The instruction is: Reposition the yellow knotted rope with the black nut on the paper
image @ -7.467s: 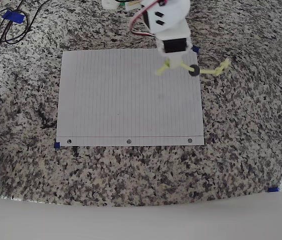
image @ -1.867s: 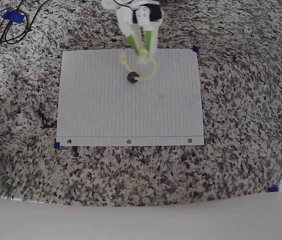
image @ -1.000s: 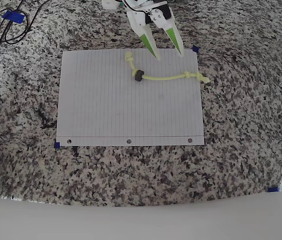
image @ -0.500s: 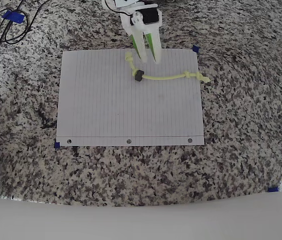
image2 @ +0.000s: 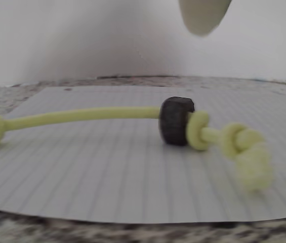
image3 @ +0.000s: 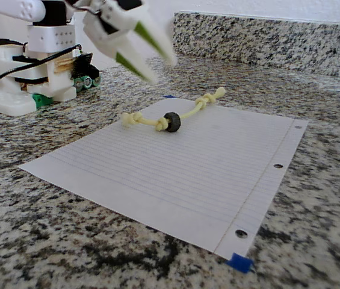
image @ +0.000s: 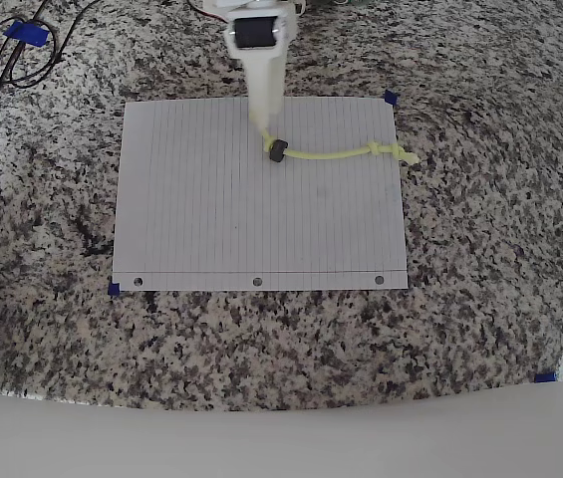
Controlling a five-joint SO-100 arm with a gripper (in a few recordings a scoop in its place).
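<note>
Lying flat on the paper (image: pixel 261 209), the rope (image: pixel 336 153) is being seen with its long axis running left to right in the overhead view, along the sheet's far portion, away from the punched holes. One knotted end (image: pixel 261 121) is resting near the sheet's top middle, partly covered by the arm; the other knotted end (image: pixel 401 154) is reaching the right edge and is just passing over it onto the granite counter (image: pixel 480 249). A slight bend is being shown at the nut (image: pixel 278 150), where the short left stretch is turning up toward the far edge. The nut is being seen threaded on the cord close to the left knot, standing on its rim on the paper. In the wrist view the nut (image2: pixel 175 121) is being shown just beside a knot (image2: pixel 244 149), with the long stretch running off to the left.

The gripper (image3: pixel 148 51) is being held in the air above the rope's left end, clear of rope and paper, with nothing between its fingers. In the fixed view the fingers are being seen angled down and forward, parted with a clear open gap; blur is preventing a firmer reading. The arm's base (image3: pixel 28 78) is being seen beyond the paper's far edge. In the overhead view the gripper (image: pixel 264 115) is being seen pointing down the picture from the top, its tip just short of the nut.
</note>
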